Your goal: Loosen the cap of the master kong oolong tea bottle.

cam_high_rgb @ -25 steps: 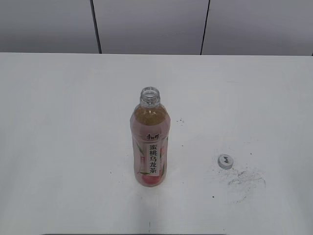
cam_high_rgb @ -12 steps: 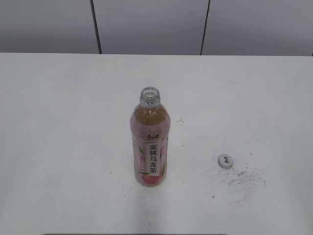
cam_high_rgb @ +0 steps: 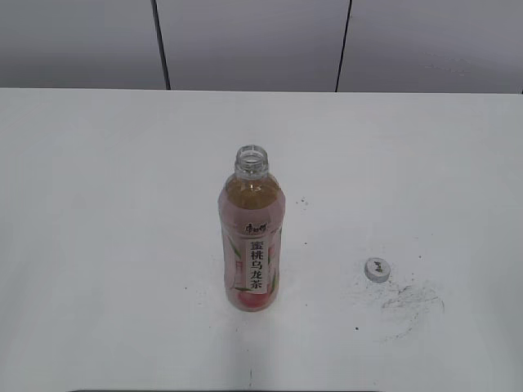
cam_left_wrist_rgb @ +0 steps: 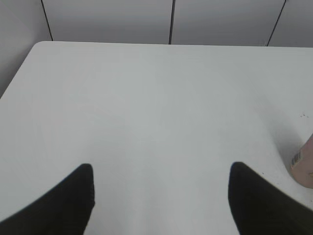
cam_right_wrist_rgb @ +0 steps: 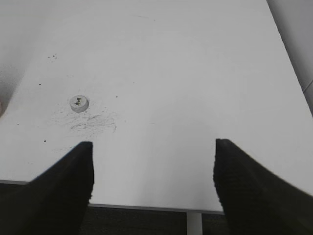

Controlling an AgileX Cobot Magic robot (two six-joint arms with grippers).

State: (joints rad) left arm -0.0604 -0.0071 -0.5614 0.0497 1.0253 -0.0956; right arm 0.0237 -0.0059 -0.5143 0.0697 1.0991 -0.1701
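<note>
- Standing upright near the middle of your white table (cam_high_rgb: pixel 98 204), the clear plastic master kong oolong tea bottle (cam_high_rgb: pixel 251 237) holds pale amber tea; its pink peach label carries a white vertical strip of black characters.
- Note that the bottle's threaded neck is bare and uncapped.
- Find the small round white-grey plastic cap (cam_high_rgb: pixel 377 269) lying flat on the table, well apart from the bottle on its right, logo side up, just beside a patch of dark scuff marks (cam_high_rgb: pixel 409 300).
- Your left gripper (cam_left_wrist_rgb: pixel 161 196) hangs over bare tabletop with its jaws spread wide and nothing between them; the bottle's base shows at the right edge.
- Your right gripper (cam_right_wrist_rgb: pixel 154 176) likewise stands wide apart and holds nothing, above the near table edge, with the cap ahead to the left.
</note>
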